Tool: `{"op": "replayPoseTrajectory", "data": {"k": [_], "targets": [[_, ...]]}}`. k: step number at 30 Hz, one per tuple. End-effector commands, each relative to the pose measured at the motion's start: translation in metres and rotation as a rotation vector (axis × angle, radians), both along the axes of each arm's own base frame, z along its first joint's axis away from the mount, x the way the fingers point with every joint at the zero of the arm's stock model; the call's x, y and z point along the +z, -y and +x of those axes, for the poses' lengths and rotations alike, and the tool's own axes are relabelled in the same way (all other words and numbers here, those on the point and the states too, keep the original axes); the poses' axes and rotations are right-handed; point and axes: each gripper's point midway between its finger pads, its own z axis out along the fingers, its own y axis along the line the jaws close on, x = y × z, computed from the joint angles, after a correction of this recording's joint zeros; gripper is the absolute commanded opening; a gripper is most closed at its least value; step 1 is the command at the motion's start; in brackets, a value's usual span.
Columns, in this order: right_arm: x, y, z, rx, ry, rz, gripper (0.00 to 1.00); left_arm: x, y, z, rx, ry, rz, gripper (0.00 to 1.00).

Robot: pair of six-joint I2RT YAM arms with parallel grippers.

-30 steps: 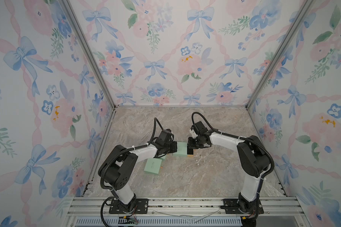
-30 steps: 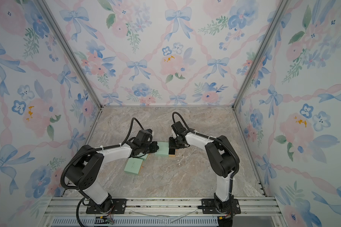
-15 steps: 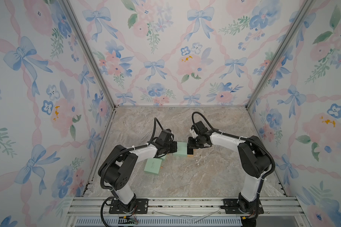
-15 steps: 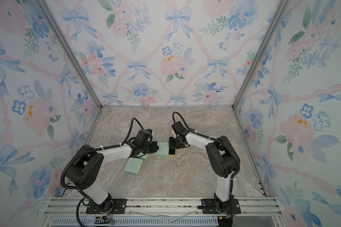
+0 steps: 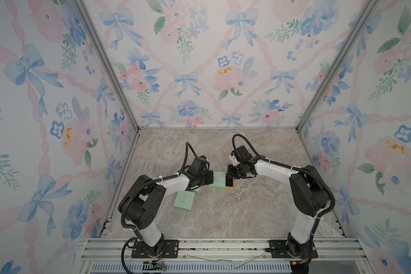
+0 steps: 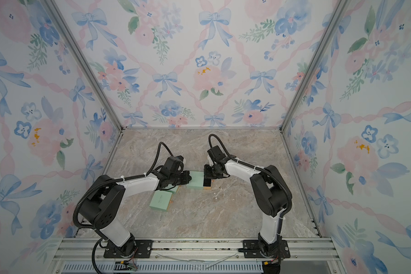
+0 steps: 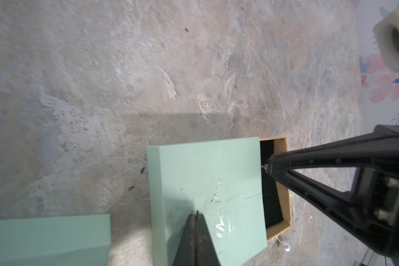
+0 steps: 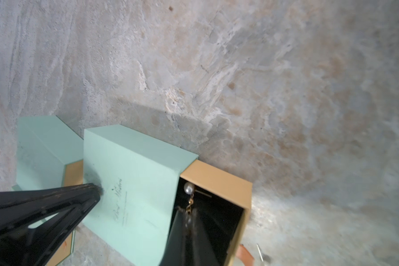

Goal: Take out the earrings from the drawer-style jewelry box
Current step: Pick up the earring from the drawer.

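The mint green drawer-style jewelry box (image 5: pixel 220 180) (image 6: pixel 195 180) lies mid-table, its black-lined kraft drawer (image 8: pixel 217 178) (image 7: pixel 286 195) pulled out to the right. My left gripper (image 7: pixel 196 213) (image 5: pixel 210 179) is shut, its tips pressing on the box top. My right gripper (image 8: pixel 189 213) (image 5: pixel 229 175) reaches into the drawer and is shut on the gold link of an earring, whose pearl (image 8: pixel 189 188) hangs just past the tips. Other earrings (image 5: pixel 238 195) (image 6: pixel 215 194) lie on the table right of the drawer, and a pearl (image 7: pixel 286 246) rests near its corner.
A second mint green box (image 5: pixel 185 200) (image 6: pixel 161 200) (image 7: pixel 46 239) lies near the left arm, in front of the first. An orange ribbon tab (image 8: pixel 244 253) and a thin pin (image 8: pixel 259 251) lie beside the drawer front. Floral walls enclose the marble table (image 5: pixel 223 220).
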Motion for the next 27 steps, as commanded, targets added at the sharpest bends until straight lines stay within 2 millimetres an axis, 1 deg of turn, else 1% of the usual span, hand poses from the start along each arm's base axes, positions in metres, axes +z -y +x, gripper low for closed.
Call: {"op": "replayPoseTrajectory", "data": {"k": [1, 10, 27], "targets": [[0.007, 0.009, -0.001, -0.023, -0.001, -0.001, 0.03, -0.039, -0.024, -0.022, 0.017, -0.124, 0.118, 0.00], [0.009, 0.011, -0.002, -0.028, 0.005, 0.002, 0.03, -0.038, -0.025, -0.023, 0.019, -0.120, 0.118, 0.00], [0.026, 0.015, -0.003, -0.034, 0.039, 0.022, 0.03, -0.041, -0.026, -0.023, 0.019, -0.126, 0.121, 0.00]]}}
